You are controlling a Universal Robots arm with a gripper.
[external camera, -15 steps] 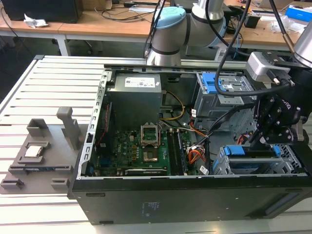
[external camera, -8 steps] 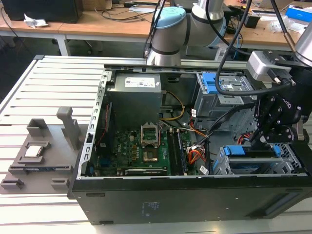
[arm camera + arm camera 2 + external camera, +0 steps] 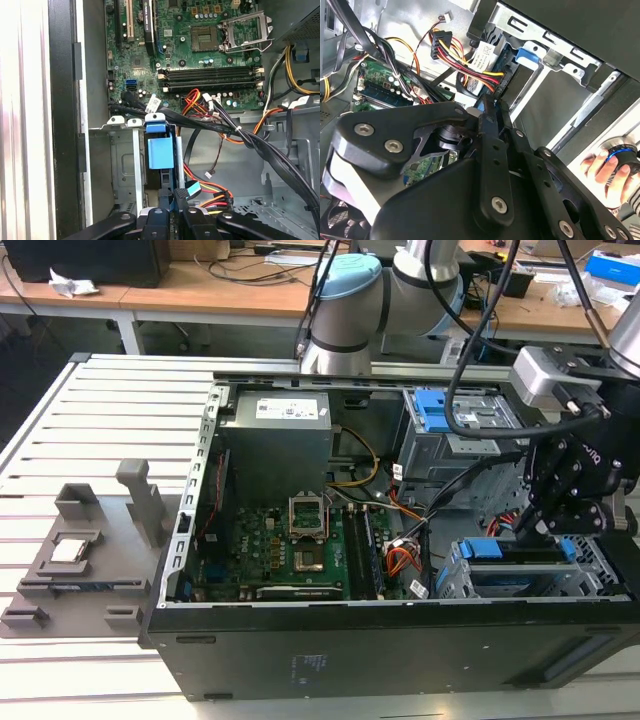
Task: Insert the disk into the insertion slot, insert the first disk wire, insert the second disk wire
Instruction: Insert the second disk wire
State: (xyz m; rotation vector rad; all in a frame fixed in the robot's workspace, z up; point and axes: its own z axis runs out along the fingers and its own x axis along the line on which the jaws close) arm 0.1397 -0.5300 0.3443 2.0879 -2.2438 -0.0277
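Note:
The disk (image 3: 497,549), in its blue carrier, lies inside the insertion slot (image 3: 500,586), a silver perforated cage at the case's front corner on the exterior view's right. In the first wrist view the carrier's blue tab (image 3: 160,152) stands edge-on in the cage (image 3: 125,165). My gripper (image 3: 530,525) hangs just above the disk's end. Its fingers (image 3: 165,200) are pressed together on a black disk wire plug with a blue end (image 3: 192,189). The second wrist view has the fingertips (image 3: 489,107) closed beside the red, yellow and black wires (image 3: 470,65).
A taller grey cage with a blue latch plate (image 3: 440,408) stands behind the slot. Loose cable bundles (image 3: 240,135) cross between the motherboard (image 3: 290,550) and the cage. A person's hand (image 3: 605,172) rests on a blue-ringed knob (image 3: 621,154) outside the case. Grey fixtures (image 3: 90,550) sit on the table.

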